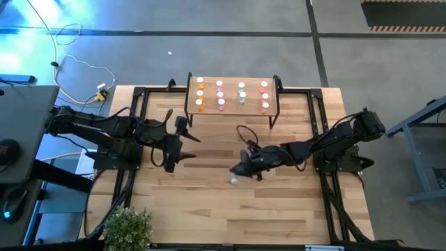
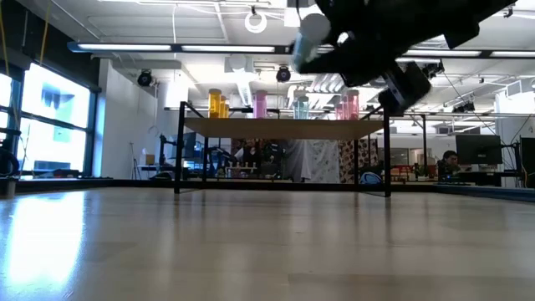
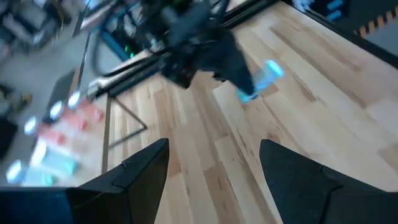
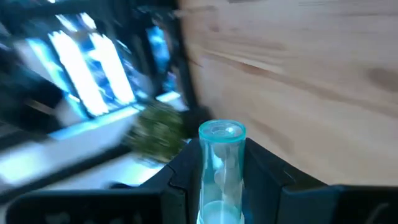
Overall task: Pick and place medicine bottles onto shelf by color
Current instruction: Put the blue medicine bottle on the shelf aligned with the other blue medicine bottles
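The shelf (image 1: 232, 95) stands at the table's far middle, with bottles standing in orange (image 1: 200, 94), pink (image 1: 220, 94), teal (image 1: 242, 93) and red (image 1: 265, 95) columns. They also show in the low view on the shelf (image 2: 284, 127). My right gripper (image 1: 238, 173) is over the table's middle, shut on a teal bottle (image 4: 221, 168) with a pale end (image 1: 234, 180). It is high above the table in the low view (image 2: 313, 33). My left gripper (image 1: 189, 148) is open and empty to the left of it, and the bottle shows in its wrist view (image 3: 261, 78). My right gripper pinches the teal bottle's body (image 4: 219, 186) between its two fingers. The bottle lies across the fingers, and its end (image 4: 222, 130) sticks out past the fingers. The bottle is lifted clear of the table and is tilted.
A small green plant (image 1: 129, 226) stands at the table's near left corner. Black frame rails (image 1: 129, 139) run along the table's left and right sides. Bare wooden tabletop (image 1: 230, 209) lies between the grippers and the near edge. Cables lie on the floor beyond the far left.
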`<action>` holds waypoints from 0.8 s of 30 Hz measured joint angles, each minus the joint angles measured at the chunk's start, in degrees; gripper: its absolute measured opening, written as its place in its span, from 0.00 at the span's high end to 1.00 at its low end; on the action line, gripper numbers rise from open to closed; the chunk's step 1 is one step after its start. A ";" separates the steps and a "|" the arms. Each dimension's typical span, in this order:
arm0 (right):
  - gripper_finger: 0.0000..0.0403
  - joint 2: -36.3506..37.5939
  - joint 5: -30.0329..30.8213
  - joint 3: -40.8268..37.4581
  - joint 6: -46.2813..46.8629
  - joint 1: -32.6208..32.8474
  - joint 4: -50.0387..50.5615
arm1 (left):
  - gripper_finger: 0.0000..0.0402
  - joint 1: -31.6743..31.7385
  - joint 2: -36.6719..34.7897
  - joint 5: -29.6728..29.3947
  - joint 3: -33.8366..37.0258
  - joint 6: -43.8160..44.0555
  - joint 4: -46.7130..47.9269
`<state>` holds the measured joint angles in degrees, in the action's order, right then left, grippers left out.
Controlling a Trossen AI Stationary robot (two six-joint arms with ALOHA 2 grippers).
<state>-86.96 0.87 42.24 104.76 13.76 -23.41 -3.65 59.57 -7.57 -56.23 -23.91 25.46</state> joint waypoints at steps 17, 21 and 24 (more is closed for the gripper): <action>0.79 0.04 10.76 0.04 13.77 -0.10 -17.58 | 0.39 -5.81 8.36 -0.40 0.00 -19.04 -16.12; 0.79 0.04 10.66 0.04 13.82 -0.39 -18.09 | 0.39 -6.68 12.01 -0.85 0.00 -22.68 -21.46; 0.79 0.04 9.63 0.04 14.51 -0.66 -18.49 | 0.39 -7.20 14.71 -2.45 0.00 -25.05 -24.21</action>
<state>-86.91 10.50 42.28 119.27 13.10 -41.91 -10.85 74.28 -10.02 -56.23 -48.96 1.25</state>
